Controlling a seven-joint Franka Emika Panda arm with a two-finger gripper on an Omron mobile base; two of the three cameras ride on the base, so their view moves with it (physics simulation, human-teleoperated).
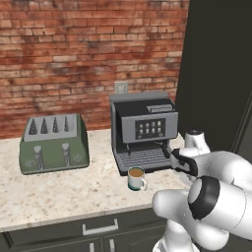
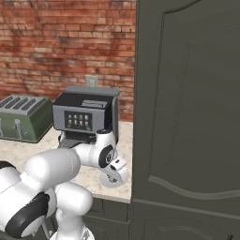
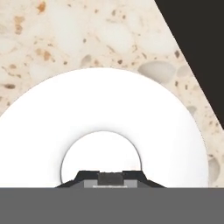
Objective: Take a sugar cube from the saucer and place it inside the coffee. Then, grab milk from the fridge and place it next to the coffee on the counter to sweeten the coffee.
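My gripper (image 3: 109,175) is down in the middle of the saucer (image 3: 109,100), a white round dish on the beige counter (image 3: 78,39). Its two dark tips stand close together, with nothing to be seen between them. In the right base view the hand (image 2: 117,172) hangs over the saucer (image 2: 107,183) at the counter's right end, beside the fridge (image 2: 187,117). The coffee (image 1: 136,178), a white and teal mug with brown liquid, stands in front of the espresso machine, left of my arm. The fridge door is closed, so the milk is hidden.
A grey-black espresso machine (image 1: 142,130) stands against the brick wall. A green toaster (image 1: 54,142) sits to its left. The dark fridge side (image 3: 197,43) borders the counter close to the saucer. Dark cabinets (image 1: 98,229) run below the counter edge.
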